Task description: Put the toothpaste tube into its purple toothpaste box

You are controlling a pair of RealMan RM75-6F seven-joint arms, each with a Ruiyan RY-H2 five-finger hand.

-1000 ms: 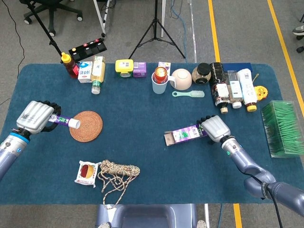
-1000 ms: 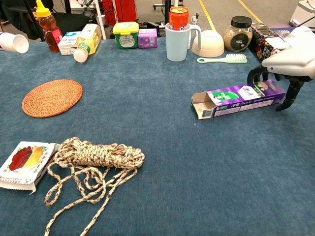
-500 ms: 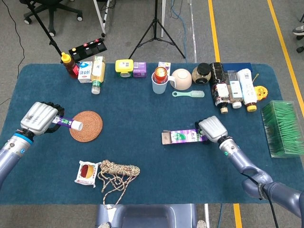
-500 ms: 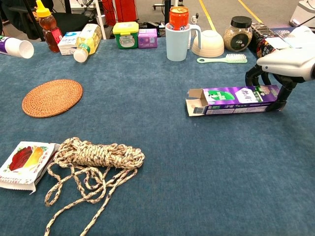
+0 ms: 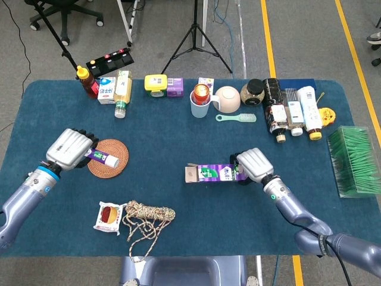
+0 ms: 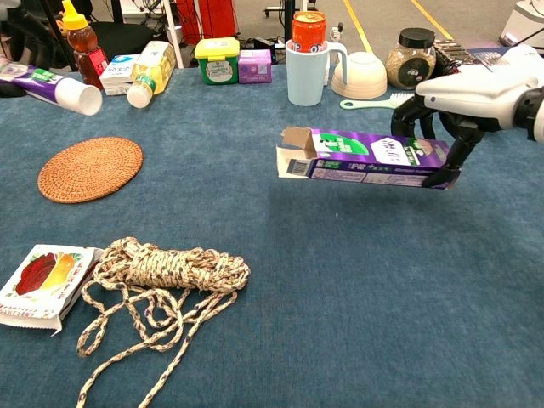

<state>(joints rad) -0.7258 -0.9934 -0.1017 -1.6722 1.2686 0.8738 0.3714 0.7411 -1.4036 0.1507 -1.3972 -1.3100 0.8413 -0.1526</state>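
Both hands have drawn inward: we lift the purple box [image 6: 370, 155] in our right hand [image 6: 476, 93], open flaps toward the left hand [image 5: 71, 149] gripping the toothpaste tube [image 5: 102, 158], nearly ready for insertion.

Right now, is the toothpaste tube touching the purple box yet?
Apart. The head view shows the toothpaste tube in the left hand over the woven coaster, with bare table between it and the purple box.

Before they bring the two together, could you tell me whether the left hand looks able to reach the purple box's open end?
Probably yes: only the flat woven coaster and bare blue tablecloth lie between the left hand and the purple cardboard toothpaste box.
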